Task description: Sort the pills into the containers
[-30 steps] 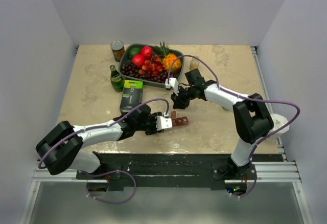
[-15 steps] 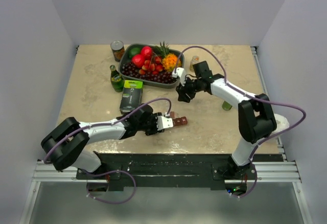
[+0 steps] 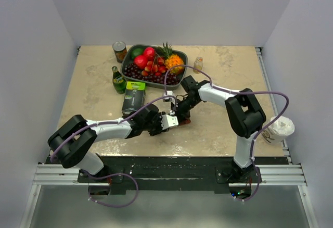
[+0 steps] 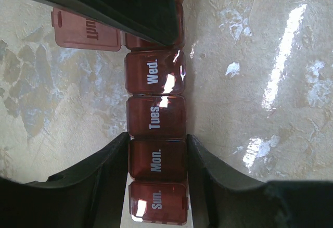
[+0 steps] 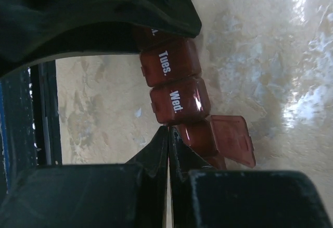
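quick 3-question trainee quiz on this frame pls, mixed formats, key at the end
1. True or false: the left gripper clamps the pill organiser at the Mon. compartment.
2. One lid is flipped open. Which day? A Sun. B Tues. C Thu.
3. Is the right gripper open or shut, and where are its tips?
Key: 1 true. 2 C. 3 shut, tips close by the open compartment next to Wed.
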Robot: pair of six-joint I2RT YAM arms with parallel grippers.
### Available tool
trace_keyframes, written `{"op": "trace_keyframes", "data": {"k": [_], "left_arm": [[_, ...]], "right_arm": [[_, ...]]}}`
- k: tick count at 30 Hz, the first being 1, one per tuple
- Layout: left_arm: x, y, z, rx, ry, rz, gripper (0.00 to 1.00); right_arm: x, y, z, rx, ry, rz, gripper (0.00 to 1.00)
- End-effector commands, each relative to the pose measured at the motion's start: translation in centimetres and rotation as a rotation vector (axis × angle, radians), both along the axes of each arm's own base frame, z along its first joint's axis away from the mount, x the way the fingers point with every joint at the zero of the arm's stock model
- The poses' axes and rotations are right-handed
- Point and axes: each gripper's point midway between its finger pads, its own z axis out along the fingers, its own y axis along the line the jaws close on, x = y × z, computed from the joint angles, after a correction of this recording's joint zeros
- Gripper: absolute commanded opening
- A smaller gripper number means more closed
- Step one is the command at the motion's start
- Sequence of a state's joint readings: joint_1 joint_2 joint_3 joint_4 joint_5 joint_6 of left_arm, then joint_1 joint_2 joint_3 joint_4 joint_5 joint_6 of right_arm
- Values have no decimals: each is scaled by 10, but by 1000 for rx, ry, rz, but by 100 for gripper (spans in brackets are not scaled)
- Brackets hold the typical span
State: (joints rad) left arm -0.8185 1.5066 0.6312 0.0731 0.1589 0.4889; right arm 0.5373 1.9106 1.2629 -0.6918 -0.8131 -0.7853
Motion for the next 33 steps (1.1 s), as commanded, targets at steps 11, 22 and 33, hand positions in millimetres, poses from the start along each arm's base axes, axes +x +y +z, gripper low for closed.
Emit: {"op": "trace_keyframes", "data": {"k": [11, 22, 33], "left_arm": [[5, -1, 5, 0, 6, 24, 0], [6, -1, 1, 6, 27, 37, 0], [15, -3, 10, -42, 52, 110, 0]], "right_arm": [[32, 19, 23, 46, -14, -109, 1], [73, 5, -16, -119, -74, -295, 2], [82, -4, 65, 22, -155, -258, 12]]}}
